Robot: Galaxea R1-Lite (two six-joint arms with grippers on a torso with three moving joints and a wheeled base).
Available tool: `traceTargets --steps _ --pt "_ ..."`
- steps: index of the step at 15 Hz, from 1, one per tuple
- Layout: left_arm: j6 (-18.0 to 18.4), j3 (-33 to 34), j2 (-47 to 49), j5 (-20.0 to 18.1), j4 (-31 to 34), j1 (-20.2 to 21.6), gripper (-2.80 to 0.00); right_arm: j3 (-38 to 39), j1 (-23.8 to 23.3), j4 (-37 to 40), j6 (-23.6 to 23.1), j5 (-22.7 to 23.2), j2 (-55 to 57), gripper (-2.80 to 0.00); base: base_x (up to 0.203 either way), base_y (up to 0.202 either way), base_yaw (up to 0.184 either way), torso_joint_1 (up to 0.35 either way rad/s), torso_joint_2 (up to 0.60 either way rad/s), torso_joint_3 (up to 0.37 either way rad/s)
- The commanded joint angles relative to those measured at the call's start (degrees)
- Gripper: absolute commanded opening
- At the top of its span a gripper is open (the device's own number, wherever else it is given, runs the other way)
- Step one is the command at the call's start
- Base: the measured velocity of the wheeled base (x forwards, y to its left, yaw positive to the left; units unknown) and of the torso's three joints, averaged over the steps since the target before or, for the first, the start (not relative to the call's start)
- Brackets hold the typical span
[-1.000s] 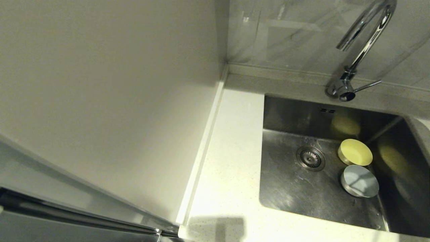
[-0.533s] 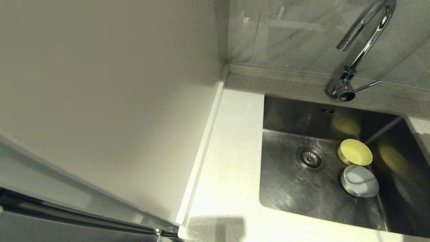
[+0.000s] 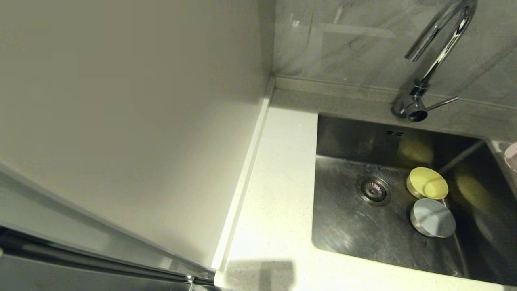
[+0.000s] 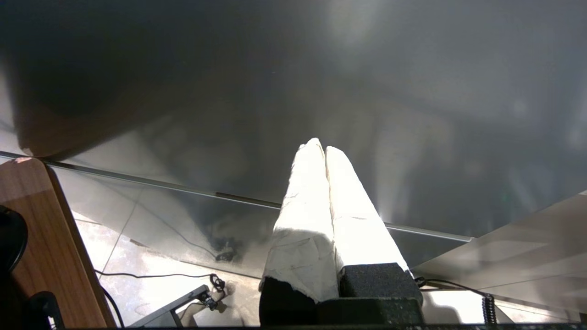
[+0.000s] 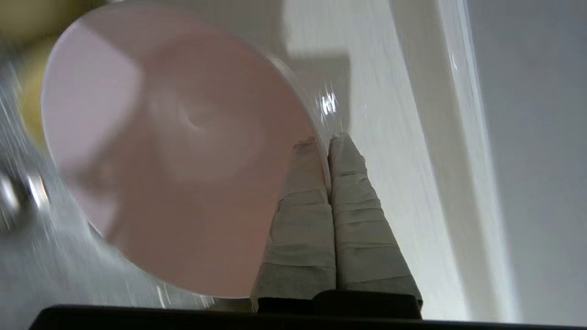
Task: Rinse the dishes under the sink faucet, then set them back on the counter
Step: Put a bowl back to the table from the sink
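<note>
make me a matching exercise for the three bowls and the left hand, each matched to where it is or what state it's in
Things:
1. yellow bowl
2. grey-blue bowl
3. pink bowl
4. left hand

Places or states:
A. rim pinched by the right hand
B. shut on nothing, away from the sink
C. on the sink floor, on the faucet side of the other bowl there
D. on the sink floor, on the near side of the other bowl there

Pairs: 1-C, 2-D, 3-A, 4-B
</note>
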State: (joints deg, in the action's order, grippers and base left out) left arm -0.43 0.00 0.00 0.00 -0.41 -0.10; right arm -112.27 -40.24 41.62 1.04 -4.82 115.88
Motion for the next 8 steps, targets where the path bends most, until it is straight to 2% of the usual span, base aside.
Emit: traceTargets --steps 1,6,8 --pt "-0.01 0.17 0.0 0.0 -0.02 0.01 -2.8 -1.35 0.61 -7.6 2.58 -0.1 6.94 -2.8 0.0 0.0 0.0 0.0 0.0 0.0" --pt "-0.01 0.18 0.0 0.0 -0.02 0.01 -2.8 -1.49 0.65 -19.83 4.42 -0.53 10.11 -2.8 0.0 0.0 0.0 0.0 0.0 0.0" --pt "-0.01 0.18 0.0 0.0 -0.02 0.01 -2.8 -1.46 0.6 -21.85 4.41 -1.65 10.2 -2.8 0.0 0.0 0.0 0.0 0.0 0.0"
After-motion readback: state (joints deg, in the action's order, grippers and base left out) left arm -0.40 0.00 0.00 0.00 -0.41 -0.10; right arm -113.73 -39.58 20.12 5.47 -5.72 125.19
